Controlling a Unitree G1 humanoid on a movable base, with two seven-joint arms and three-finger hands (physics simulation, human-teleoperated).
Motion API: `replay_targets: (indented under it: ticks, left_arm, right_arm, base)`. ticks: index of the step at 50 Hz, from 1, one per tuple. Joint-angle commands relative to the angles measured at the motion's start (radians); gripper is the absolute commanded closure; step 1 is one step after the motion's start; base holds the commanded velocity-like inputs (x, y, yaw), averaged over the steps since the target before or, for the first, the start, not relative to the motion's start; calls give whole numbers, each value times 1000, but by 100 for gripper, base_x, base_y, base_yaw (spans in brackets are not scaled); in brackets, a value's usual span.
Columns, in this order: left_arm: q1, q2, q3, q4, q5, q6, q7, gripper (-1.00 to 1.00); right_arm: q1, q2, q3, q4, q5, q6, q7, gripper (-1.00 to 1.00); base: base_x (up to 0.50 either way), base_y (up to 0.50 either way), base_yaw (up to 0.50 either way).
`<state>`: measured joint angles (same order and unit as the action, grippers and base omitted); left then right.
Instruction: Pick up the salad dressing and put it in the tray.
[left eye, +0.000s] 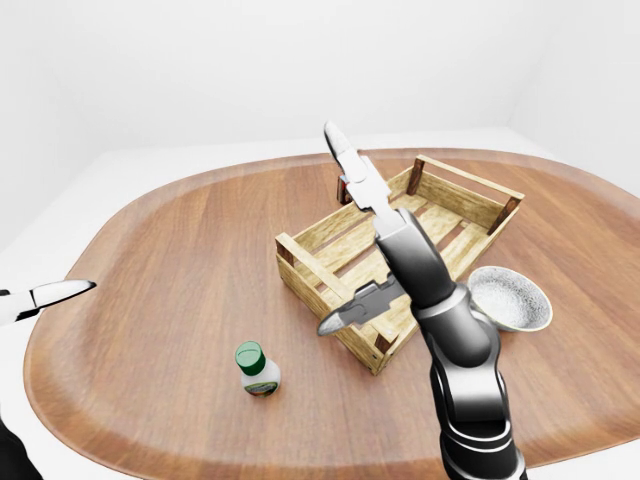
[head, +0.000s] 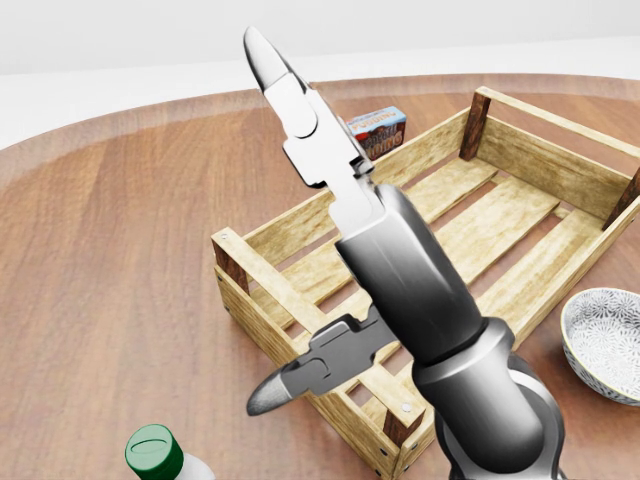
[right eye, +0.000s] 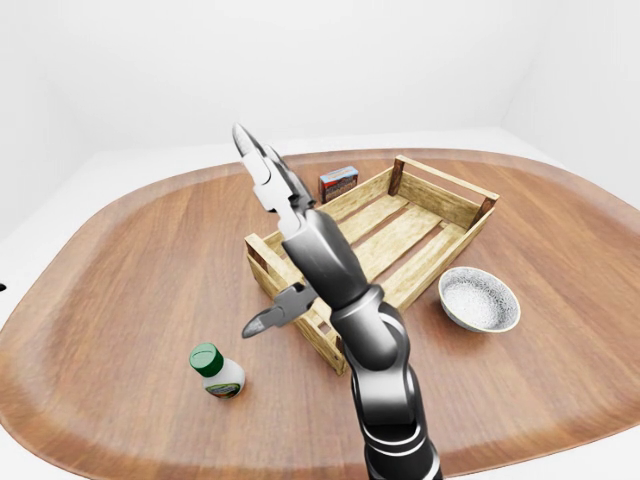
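The salad dressing (left eye: 258, 368) is a small white bottle with a green cap, upright on the wooden table, low and left of the crate; only its cap (head: 154, 451) and the top of its white body show in the head view. The tray is a slatted wooden crate (left eye: 462, 182), empty inside. My right hand (left eye: 333, 230) hangs open over the crate's lower-left end, one finger (head: 268, 60) pointing up and another (head: 275, 390) pointing down-left toward the bottle, a clear gap away from it. My left hand (left eye: 50, 297) pokes in at the left-eye view's left edge, a finger stretched out, holding nothing.
A chocolate pudding box (right eye: 338, 182) stands just past the crate's upper-left side, partly hidden by my right hand in the head view. A patterned grey bowl (left eye: 510, 298) sits right of the crate. The oval table's rim (left eye: 150, 445) runs close below the bottle.
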<state>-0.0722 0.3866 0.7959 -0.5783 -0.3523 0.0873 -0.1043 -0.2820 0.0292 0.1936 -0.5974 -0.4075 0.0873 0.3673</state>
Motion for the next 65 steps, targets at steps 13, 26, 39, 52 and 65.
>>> replay_targets:
  ticks: [13,26,39,52,65]
  left_arm:
    - [0,-2,-4,-1,1,0,1,-100]
    - [-1,-3,-8,11,3,0,1,-100]
    - [-2,-3,-10,7,2,0,2,-100]
    - [0,-7,-15,10,6,0,0,-100]
    - [-2,-8,-22,14,10,0,1,-100]
  right_arm:
    - [51,72,129,33,-233,0,217,-100]
    - [53,107,175,129,-269,0,273,-100]
    - [64,116,201,201,-316,0,327,-100]
    - [53,137,207,283,-379,0,331,-100]
    - [37,156,210,386,-395,0,331,-100]
  base:
    - [0,0,0]
    - [0,0,0]
    - [0,0,0]
    - [0,0,0]
    - [0,0,0]
